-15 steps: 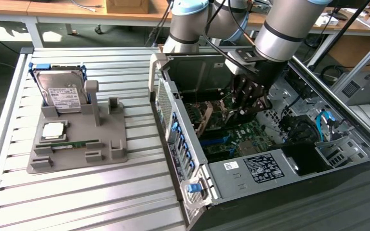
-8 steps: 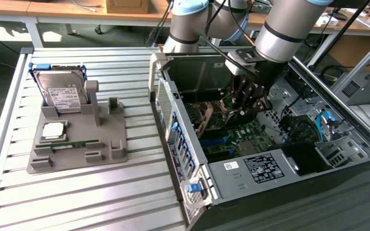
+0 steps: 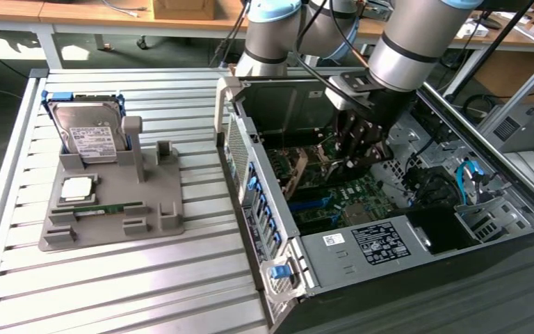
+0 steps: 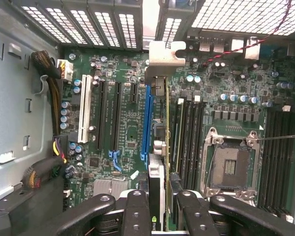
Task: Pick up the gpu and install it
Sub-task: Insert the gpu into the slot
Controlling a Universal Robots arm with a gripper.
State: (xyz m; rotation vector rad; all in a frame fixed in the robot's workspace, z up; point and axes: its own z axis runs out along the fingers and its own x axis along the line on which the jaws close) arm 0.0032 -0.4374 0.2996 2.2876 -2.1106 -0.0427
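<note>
Seen in the exterior view: gripper (image 3: pixel 358 154) lowered inside the open computer case (image 3: pixel 277 229), above the green motherboard (image 3: pixel 346 198). Fingers closed on the gpu (image 3: pixel 341 142), held on edge between them, dark and thin, hard to separate from the fingers in this view.

In the wrist view, gripper (image 4: pixel 160 211) pinching the gpu (image 4: pixel 160 147) from both sides, with black fingers (image 4: pixel 135 211) pressed against the card. Card seen edge-on, running away from the camera toward the rear wall of the case. Silver metal end bracket (image 4: pixel 166 54) at the far end, close to the perforated slot covers (image 4: pixel 96 24) of the rear wall. Card standing just beside the long blue slot (image 4: pixel 147 120) on the motherboard (image 4: pixel 128 132), between this slot and the black memory slots (image 4: pixel 189 132). Not possible to tell if the card edge already touches the board. Empty processor socket (image 4: pixel 231 164) further to the side of the memory slots.

On the slatted tabletop (image 3: pixel 156 278), near its edge on the exterior view's left, a grey parts holder (image 3: pixel 165 209). Standing upright at the holder's far end, a silver hard drive (image 3: pixel 86 132) with white label. Lying flat on the holder, a square processor chip (image 3: pixel 77 188) and, just beside it, a slim green RAM stick (image 3: pixel 105 207). Case well apart from the holder, toward the exterior view's right.
</note>
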